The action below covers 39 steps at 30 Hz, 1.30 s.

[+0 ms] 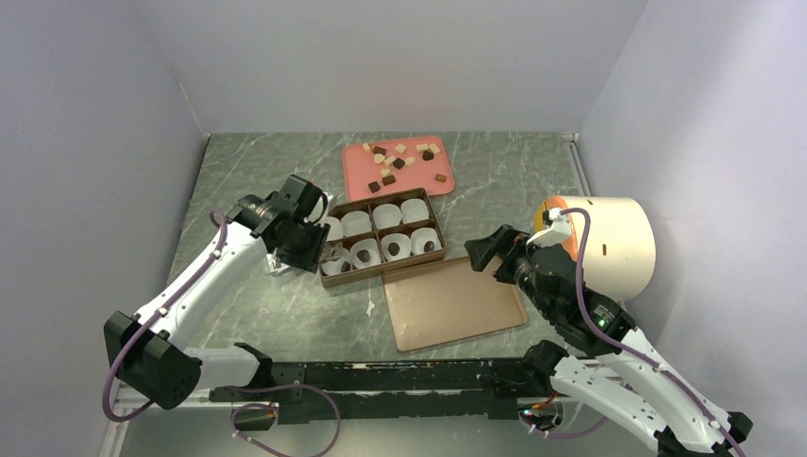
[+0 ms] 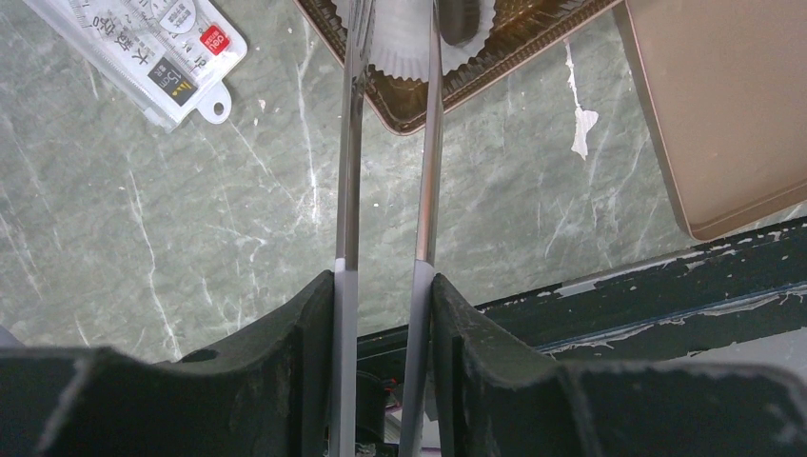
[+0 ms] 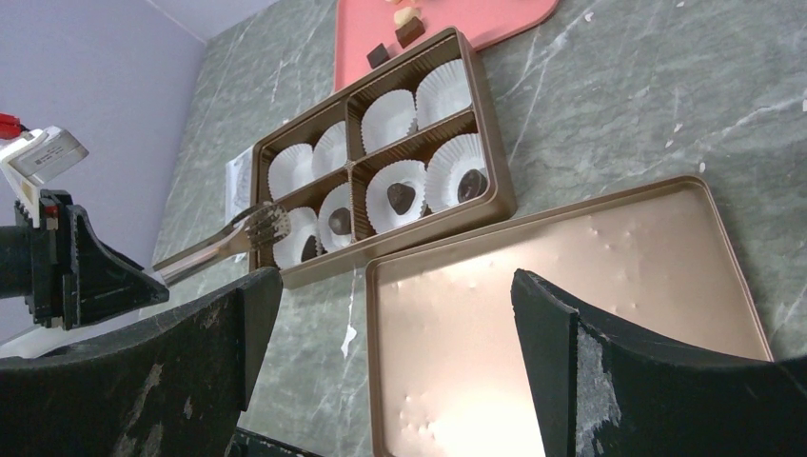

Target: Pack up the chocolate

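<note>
From above, the left gripper [image 1: 314, 252] hung over the near-left corner of the chocolate box [image 1: 381, 273]. Loose chocolate [image 1: 400, 160] lay on the pink tray [image 1: 354, 181], and four pieces sat in cups.

At the left wrist, its fingers [image 2: 305, 324] pinched steel tongs [image 2: 347, 143] over a paper cup [image 2: 400, 48] (any piece between the tips was hidden). The release should be gentle and squarely above the cup.

At the right wrist, the right gripper [image 3: 390, 314] stood wide open and empty above the lid [image 3: 571, 286].

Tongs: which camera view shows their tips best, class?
Right wrist: the tongs show side-on, serrated tips at the box corner. Left wrist shows only the two blades, tips cut off; top external barely shows them.
</note>
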### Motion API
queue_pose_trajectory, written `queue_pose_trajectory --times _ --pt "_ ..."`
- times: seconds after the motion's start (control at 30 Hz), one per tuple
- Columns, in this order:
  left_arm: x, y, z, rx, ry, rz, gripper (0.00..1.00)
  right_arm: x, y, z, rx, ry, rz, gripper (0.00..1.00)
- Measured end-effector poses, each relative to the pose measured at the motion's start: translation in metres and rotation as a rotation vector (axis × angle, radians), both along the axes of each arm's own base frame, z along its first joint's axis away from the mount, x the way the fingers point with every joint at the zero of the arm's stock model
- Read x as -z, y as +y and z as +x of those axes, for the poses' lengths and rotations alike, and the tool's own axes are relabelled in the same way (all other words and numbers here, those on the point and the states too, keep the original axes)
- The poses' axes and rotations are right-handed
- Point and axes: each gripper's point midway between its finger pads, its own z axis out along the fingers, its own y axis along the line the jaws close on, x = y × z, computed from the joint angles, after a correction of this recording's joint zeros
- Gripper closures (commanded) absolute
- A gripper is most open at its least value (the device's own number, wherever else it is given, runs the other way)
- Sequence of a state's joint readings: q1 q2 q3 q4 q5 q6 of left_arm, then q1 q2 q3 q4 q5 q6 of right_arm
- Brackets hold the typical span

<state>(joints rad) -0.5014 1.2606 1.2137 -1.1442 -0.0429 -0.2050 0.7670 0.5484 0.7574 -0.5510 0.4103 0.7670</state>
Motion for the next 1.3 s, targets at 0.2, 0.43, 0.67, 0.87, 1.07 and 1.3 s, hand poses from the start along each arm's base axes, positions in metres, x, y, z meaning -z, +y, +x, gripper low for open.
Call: queue_pose_trajectory --times 0.2,0.43,0.67,0.87,1.07,1.3 --pt "0.000 0.001 0.001 -0.003 -0.005 0.006 0.65 0.000 0.000 0.000 0.000 0.000 0.000 0.03" --pt "-0.007 -0.003 0.007 -0.006 -0.032 -0.013 0.64 0.000 0.000 0.000 0.000 0.000 0.000 0.04" --pt "-0.041 -0.022 0.038 -0.025 -0.163 -0.101 0.65 -0.002 -0.002 -0.002 0.001 -0.010 0.010 0.03" --pt "-0.063 -0.044 0.083 -0.033 -0.275 -0.151 0.65 0.001 -0.001 -0.001 0.000 0.000 -0.001 0.03" --pt "-0.044 -0.060 0.128 -0.043 -0.297 -0.114 0.64 0.002 0.000 0.000 0.000 0.004 -0.004 0.04" --pt "-0.022 -0.070 0.182 -0.074 -0.330 -0.043 0.60 0.002 0.000 0.000 0.000 0.004 -0.003 0.04"
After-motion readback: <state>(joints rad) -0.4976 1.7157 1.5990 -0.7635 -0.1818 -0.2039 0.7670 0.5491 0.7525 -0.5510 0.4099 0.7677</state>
